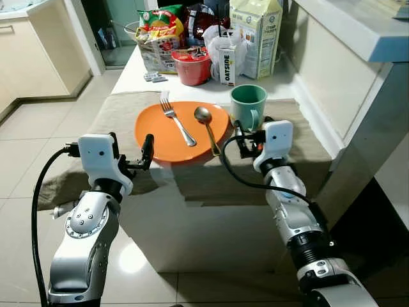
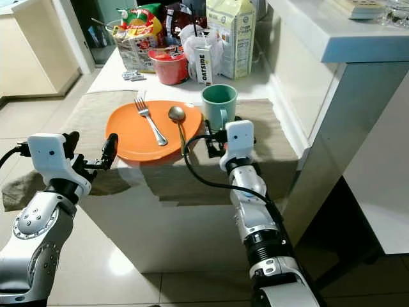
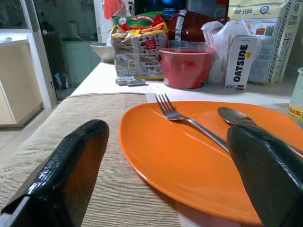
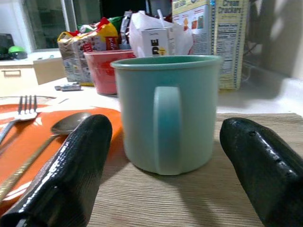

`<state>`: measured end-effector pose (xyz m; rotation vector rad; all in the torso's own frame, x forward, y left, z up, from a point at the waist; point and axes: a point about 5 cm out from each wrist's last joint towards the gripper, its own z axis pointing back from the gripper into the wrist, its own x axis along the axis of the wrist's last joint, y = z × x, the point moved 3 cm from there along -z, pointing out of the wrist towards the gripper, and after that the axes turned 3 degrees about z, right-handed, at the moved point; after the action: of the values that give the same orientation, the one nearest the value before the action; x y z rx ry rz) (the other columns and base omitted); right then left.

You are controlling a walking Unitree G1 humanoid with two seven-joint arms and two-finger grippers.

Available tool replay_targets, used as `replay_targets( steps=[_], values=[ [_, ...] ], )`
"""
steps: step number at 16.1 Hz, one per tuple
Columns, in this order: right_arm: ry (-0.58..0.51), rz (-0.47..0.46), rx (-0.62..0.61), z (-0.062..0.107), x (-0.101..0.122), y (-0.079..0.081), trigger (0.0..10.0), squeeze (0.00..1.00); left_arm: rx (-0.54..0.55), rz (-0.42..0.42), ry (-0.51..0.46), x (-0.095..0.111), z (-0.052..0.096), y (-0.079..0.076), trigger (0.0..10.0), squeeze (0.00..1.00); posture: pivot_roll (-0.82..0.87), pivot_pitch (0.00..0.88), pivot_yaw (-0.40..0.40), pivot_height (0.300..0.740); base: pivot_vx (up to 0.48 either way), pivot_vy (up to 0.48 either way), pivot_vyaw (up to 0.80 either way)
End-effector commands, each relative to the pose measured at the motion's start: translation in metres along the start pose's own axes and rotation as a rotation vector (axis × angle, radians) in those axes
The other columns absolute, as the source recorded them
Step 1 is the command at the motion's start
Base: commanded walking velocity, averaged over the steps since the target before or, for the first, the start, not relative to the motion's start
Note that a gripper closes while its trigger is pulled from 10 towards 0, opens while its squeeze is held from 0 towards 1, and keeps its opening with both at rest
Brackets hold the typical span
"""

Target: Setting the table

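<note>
Two grippers are up at the near edge of the table, and both are spread wide with nothing between their fingers. The right gripper point(image 4: 165, 165) sits low over the beige table runner point(image 1: 300, 137), pointed straight at the handle of the green mug point(image 1: 248, 105); its black fingers flank the mug on either side, just short of it, not touching. The mug stands upright on the runner, just right of the orange plate point(image 1: 160, 137).

Over on the left, the left gripper point(image 3: 161, 175) hovers at the near left rim of the plate, fingers apart, one over the runner and the other over the plate's edge. That one is clear above the rim.

On the plate lie a fork point(image 1: 176, 118), tines to the far side, and a spoon point(image 1: 206, 125) to its right, bowl also far, its handle reaching the near rim.

Room to move: the near edge of the table is open, with tiled floor point(image 1: 25, 153) on the left. On the right a white counter wall point(image 1: 319, 77) rises close beside the mug. At the far end stands a crowd of groceries: a red bowl point(image 1: 192, 66), an Oatside carton point(image 1: 227, 64), a tall cracker box point(image 1: 255, 35) and snack bags point(image 1: 160, 25), well apart from the plate.
</note>
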<state>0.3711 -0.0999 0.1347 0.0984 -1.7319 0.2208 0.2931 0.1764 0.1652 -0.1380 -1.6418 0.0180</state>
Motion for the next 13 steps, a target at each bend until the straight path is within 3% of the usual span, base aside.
replay_targets(
  steps=[1,13],
  values=[
    [-0.021,0.006,-0.009,-0.0042,0.0057,0.0003,0.0,0.00,0.000,-0.008,0.005,-0.0002,0.0005,0.0008,10.0,0.00,-0.06,0.008,0.106,0.740,0.000,0.000,0.00],
    [-0.014,-0.011,-0.017,-0.0024,0.0018,0.0009,0.0,0.00,-0.012,-0.007,0.008,0.0005,-0.0021,-0.0005,10.0,0.00,-0.07,0.012,0.117,0.740,0.000,0.000,0.00]
  ],
)
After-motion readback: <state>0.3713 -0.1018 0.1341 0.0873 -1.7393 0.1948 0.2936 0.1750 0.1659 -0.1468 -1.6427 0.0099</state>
